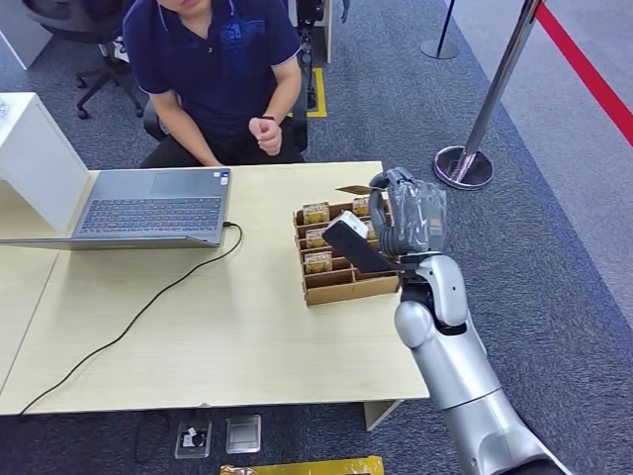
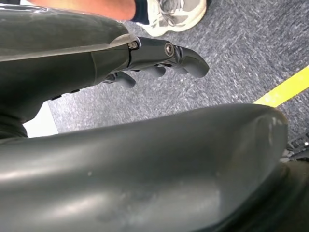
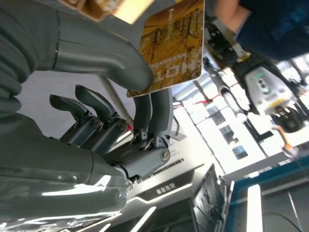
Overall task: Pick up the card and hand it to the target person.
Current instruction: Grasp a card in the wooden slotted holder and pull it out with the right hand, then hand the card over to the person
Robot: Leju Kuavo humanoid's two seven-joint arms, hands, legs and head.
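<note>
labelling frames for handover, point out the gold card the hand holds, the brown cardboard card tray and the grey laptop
gold printed card (image 3: pixel 174 44): right wrist view, middle of its printed face
brown cardboard card tray (image 1: pixel 351 288): head view, near front wall
grey open laptop (image 1: pixel 153 214): head view, keyboard

Head view is evenly lit and pretty sharp, just soft shadows on the table. Right wrist view is rough: bright ceiling lights blown out behind the right hand, some glare on its cover, background smeared. Left wrist view is dimmer, the left hand up close is blurry, carpet behind sharper.
</note>
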